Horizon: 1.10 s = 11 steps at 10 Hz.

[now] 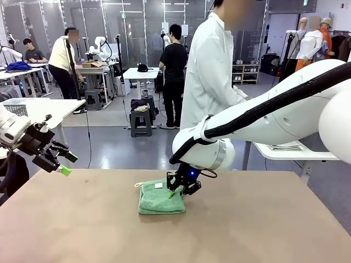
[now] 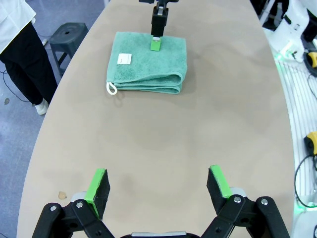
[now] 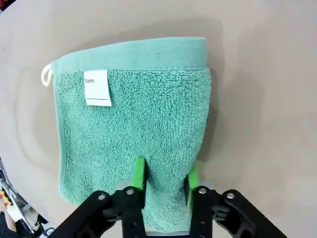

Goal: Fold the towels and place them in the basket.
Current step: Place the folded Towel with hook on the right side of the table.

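Task's thing: a mint green terry towel (image 1: 160,198), folded into a thick, nearly square pad, lies flat on the brown surface (image 1: 247,230), around its middle.
Right pincer (image 3: 166,173): its 2 green pads are drawn close together on the towel's edge toward the robot's right, and a ridge of terry stands pinched between them.
Left pincer (image 2: 158,187): spread wide and holding nothing. It hangs over the robot's left part of the surface, well apart from the towel.
Key relation: the right arm is the nearer one, since it is already on the cloth. From the left pincer the towel lies straight ahead, with its stacked, rounded fold turned that way.
Long axis: you get none worth using, because the pad is close to square. Go by the edges instead.
Towel's look: soft looped pile with several layers showing at the fold. A small white tag (image 3: 97,88) sits on the top face and a white cord loop (image 3: 46,75) at 1 corner, on the person's side.
Step, as I judge it: you are taking hold of 1 edge, either for a further fold or to lift it.
Watch for: pinching only the top layer, which would let the fold fall open.
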Each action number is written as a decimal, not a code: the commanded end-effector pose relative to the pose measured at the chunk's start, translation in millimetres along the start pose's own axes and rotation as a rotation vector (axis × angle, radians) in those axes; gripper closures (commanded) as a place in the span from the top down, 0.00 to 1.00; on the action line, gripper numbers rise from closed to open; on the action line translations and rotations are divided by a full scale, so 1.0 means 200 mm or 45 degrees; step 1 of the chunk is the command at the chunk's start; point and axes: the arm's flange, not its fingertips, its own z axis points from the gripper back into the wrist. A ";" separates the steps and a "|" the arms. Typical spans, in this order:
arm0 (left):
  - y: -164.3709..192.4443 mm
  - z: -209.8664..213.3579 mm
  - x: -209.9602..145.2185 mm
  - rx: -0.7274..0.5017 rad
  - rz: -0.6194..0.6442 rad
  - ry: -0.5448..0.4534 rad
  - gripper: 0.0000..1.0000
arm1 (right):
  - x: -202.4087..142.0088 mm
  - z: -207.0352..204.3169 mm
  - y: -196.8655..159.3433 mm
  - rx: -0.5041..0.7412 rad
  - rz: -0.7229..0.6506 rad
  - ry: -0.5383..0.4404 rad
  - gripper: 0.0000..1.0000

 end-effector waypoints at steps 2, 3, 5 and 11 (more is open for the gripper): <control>0.00 0.00 0.00 -0.004 -0.007 0.010 0.99 | -0.02 0.03 -0.02 -0.021 0.016 -0.008 0.05; 0.00 0.00 0.00 -0.004 -0.007 0.010 0.99 | -0.02 0.03 -0.02 -0.032 0.018 -0.001 0.00; 0.00 0.00 0.00 -0.004 -0.007 0.010 0.99 | 0.00 0.01 0.00 -0.004 0.005 -0.001 0.00; 0.00 0.00 0.00 -0.004 -0.007 0.010 0.99 | 0.07 0.19 -0.31 0.002 -0.011 0.090 0.06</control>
